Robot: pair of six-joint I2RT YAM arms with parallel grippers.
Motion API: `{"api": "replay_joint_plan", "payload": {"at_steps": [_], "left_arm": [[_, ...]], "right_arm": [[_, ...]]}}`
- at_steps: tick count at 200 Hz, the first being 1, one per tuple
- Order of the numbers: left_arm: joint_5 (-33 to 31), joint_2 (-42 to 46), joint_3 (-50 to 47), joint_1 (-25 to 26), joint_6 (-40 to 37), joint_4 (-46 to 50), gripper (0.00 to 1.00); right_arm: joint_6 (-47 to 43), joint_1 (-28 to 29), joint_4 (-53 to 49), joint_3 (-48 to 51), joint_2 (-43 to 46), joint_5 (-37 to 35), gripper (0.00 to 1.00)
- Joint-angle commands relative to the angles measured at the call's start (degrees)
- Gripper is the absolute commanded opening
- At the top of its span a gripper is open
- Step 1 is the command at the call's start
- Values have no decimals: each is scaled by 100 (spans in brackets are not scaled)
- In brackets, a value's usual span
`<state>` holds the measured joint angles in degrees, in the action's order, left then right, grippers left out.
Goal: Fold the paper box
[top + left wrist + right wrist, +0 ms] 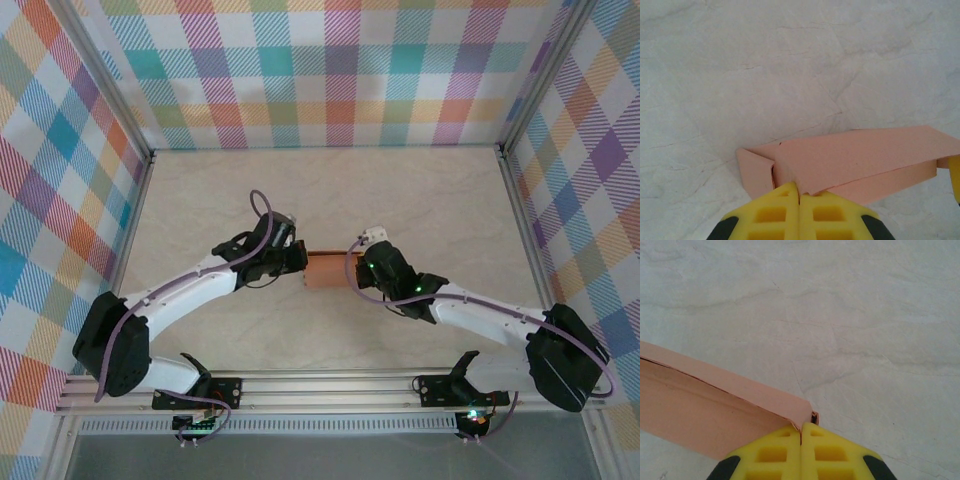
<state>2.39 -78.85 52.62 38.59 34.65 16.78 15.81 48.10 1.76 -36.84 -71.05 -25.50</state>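
Left gripper (799,196): two yellow, hollow-ribbed plastic fingers pressed flat together at the bottom centre of its wrist view, nipping the near edge of the paper box (860,156). The box is one piece of thin matte salmon-orange card, creased into sloping panels. The right gripper (801,434), likewise fully closed, pinches the card's corner. In the top view the box lies mid-frame between the two grippers on the pale, marbled table (420,190).

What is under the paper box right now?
The pale marbled table shows all around the paper box; the patch directly beneath, and any gap, is hidden by the card. The left pincer and right pincer pinch its ends.
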Motion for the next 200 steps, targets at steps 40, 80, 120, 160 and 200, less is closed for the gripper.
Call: {"api": "replay_joint_plan", "payload": {"at_steps": [40, 80, 120, 160, 200], "left_arm": [[-274, 158, -835, 327, -238, -758, 0], [-597, 224, -802, 465, -513, -465, 0], [-753, 330, -703, 483, -681, -165, 0], [-864, 419, -733, 475, -1141, 144, 0], [-1128, 448, -531, 478, -1534, 569, 0]], "right_arm": [[-86, 151, 460, 742, 82, 317, 0], [-109, 156, 454, 756, 102, 314, 0], [8, 167, 279, 582, 167, 469, 0], [199, 165, -384, 201, 153, 392, 0], [265, 167, -438, 186, 109, 335, 0]]}}
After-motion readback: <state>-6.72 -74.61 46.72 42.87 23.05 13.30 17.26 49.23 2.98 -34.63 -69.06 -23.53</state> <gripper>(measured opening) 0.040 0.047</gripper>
